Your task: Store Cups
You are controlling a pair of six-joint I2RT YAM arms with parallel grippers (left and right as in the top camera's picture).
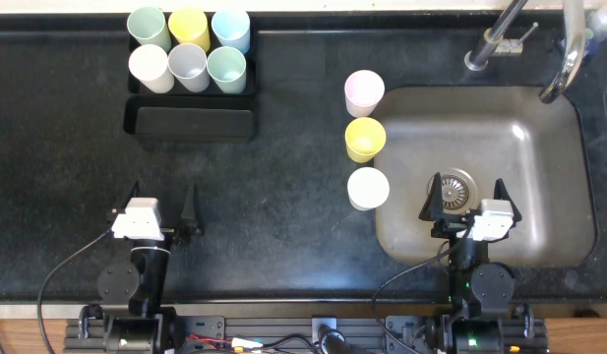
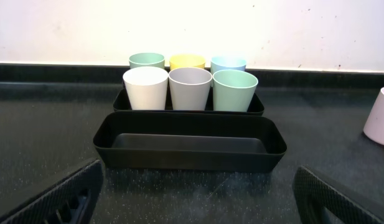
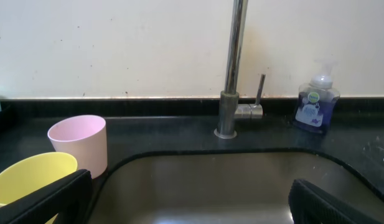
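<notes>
While both arms sit back near bases, nothing gripped. Left claw spread, empty, facing empty tray, likely destination. Rear tray behind it packed with six cups. Pink cup, yellow cup, white cup lined on table beside sink, awaiting storage. Right claw spread, empty, above sink.

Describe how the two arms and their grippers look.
Both arms are black, with round joints and a white block at the wrist. The left gripper and right gripper each have two black, tapered fingers with textured inner faces. Thin black cables loop from the bases.
</notes>
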